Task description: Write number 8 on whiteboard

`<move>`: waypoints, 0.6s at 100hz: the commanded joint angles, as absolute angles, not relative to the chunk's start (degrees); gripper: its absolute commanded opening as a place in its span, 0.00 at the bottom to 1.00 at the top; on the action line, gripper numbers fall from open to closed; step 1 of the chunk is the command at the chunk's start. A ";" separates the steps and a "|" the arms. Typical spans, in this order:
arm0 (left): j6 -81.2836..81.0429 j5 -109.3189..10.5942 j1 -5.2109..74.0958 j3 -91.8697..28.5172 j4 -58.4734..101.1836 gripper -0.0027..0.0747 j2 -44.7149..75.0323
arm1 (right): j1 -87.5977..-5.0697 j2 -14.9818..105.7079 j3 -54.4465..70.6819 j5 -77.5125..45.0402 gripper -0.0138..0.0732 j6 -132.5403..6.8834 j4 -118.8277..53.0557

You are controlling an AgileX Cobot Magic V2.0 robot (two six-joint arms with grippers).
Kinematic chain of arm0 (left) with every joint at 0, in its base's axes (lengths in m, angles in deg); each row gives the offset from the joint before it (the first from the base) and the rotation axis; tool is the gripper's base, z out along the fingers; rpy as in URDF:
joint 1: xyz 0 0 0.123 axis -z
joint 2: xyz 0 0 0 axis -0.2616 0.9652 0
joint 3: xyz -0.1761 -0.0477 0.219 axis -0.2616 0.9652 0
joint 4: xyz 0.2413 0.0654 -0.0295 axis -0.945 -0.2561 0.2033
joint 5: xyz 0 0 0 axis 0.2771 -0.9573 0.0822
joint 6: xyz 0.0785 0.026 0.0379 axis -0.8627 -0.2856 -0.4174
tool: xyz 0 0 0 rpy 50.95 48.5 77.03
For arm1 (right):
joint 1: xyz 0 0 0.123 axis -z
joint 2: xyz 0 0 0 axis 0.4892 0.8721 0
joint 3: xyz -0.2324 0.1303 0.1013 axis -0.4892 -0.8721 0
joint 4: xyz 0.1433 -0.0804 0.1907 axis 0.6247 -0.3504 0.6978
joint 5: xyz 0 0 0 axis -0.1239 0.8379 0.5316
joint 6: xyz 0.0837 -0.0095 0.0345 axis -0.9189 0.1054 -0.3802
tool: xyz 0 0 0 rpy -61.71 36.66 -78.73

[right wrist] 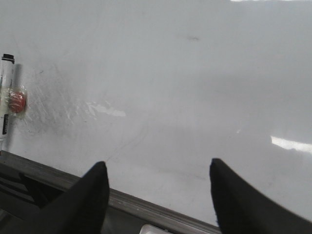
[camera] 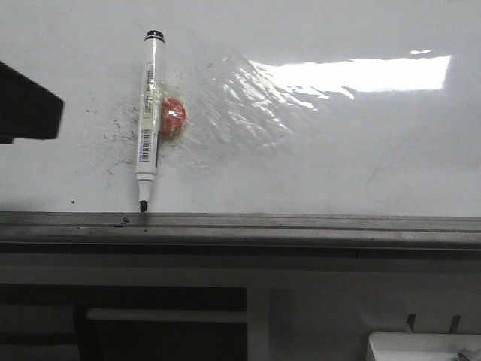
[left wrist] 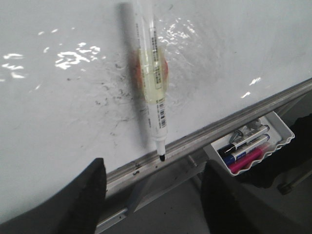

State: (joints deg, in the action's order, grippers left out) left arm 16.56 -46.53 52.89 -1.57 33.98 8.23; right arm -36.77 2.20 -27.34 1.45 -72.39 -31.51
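The whiteboard [camera: 338, 150] is glossy white with glare and faint black specks; no number 8 shows on it in any view. A white marker [camera: 149, 113] with a black cap end hangs upright on the board, taped over a red magnet [camera: 173, 119]. Its black tip points down and touches the grey ledge [camera: 301, 226]. My left gripper [left wrist: 156, 168] is open just below the marker [left wrist: 153, 83], holding nothing. My right gripper [right wrist: 158, 165] is open over bare board [right wrist: 195, 87], far to the right of the marker [right wrist: 6, 97].
A white tray [left wrist: 285, 129] holding several markers hangs under the ledge [left wrist: 234, 119], to the right of the taped marker. The same tray [camera: 421, 346] shows at the lower right. A dark part of the left arm [camera: 26, 105] juts in at the left edge.
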 commanded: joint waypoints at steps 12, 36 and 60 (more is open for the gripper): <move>16.49 -35.87 57.40 -5.90 37.78 0.53 15.26 | -36.82 3.42 -25.47 -2.73 0.62 -71.81 -31.61; 16.49 -35.64 57.38 -9.15 38.13 0.53 22.38 | -36.82 3.42 -25.47 -2.54 0.62 -71.81 -31.61; 16.59 -35.31 57.38 -11.07 39.95 0.46 28.14 | -36.82 3.42 -25.47 -2.16 0.62 -71.81 -31.49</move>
State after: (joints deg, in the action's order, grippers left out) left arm 16.47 -38.56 57.01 -8.40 38.49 27.87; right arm -36.77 2.41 -27.34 1.45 -72.28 -31.51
